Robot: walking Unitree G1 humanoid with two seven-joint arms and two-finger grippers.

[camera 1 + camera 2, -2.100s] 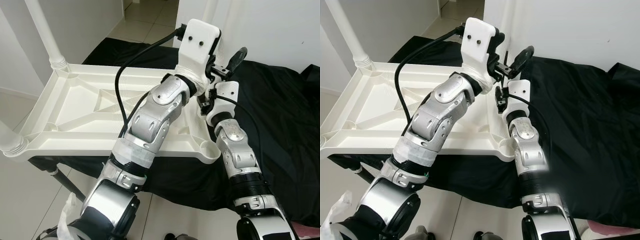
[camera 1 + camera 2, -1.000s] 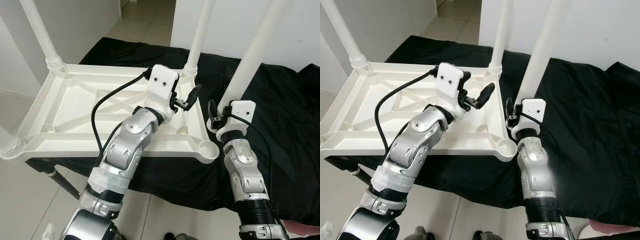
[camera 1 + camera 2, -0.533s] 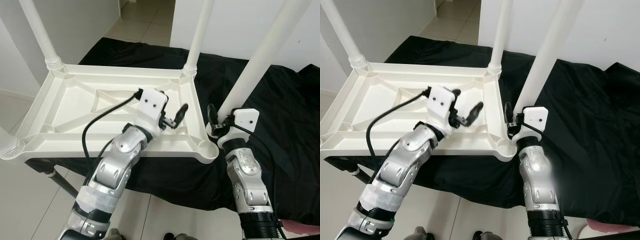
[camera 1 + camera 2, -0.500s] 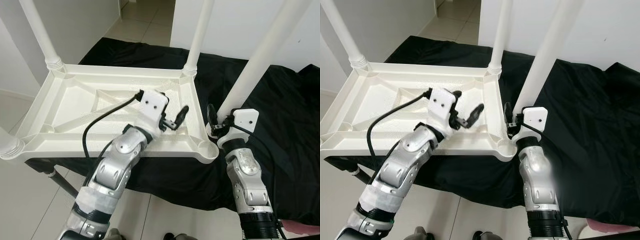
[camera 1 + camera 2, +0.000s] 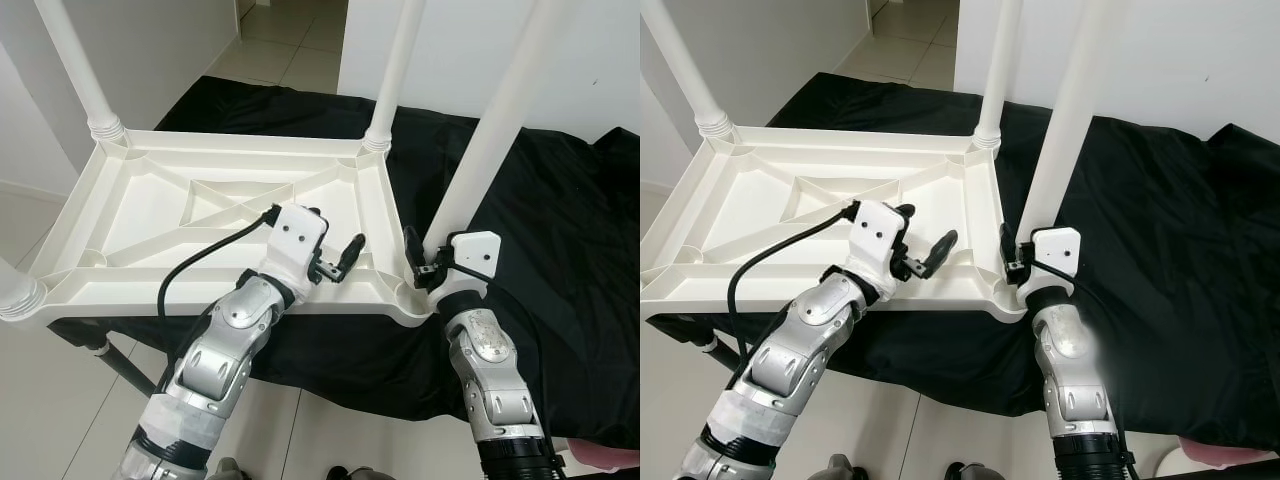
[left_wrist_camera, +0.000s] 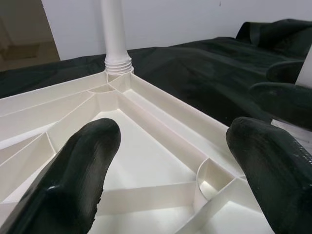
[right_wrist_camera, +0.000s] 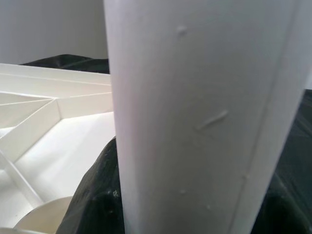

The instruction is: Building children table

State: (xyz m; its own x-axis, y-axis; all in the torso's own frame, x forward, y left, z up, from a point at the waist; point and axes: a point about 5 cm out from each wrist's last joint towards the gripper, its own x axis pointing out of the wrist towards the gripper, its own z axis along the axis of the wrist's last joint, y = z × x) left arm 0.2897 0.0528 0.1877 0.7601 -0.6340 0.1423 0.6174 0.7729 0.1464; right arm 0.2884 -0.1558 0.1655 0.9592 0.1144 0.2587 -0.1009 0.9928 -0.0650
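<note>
Table top (image 5: 200, 215) is lying upside down; my right gripper (image 5: 428, 268) is pinching the white leg (image 5: 490, 140), my left gripper (image 5: 340, 258) is hovering spread.

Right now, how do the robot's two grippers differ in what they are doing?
The right gripper is shut on a white leg, holding it near the tabletop's near right corner; the left gripper is open and holds nothing.
The right gripper sits at the tabletop's outer edge by the black cloth; the left gripper hovers over the ribbed underside.
Both have two black fingers on silver arms.
</note>
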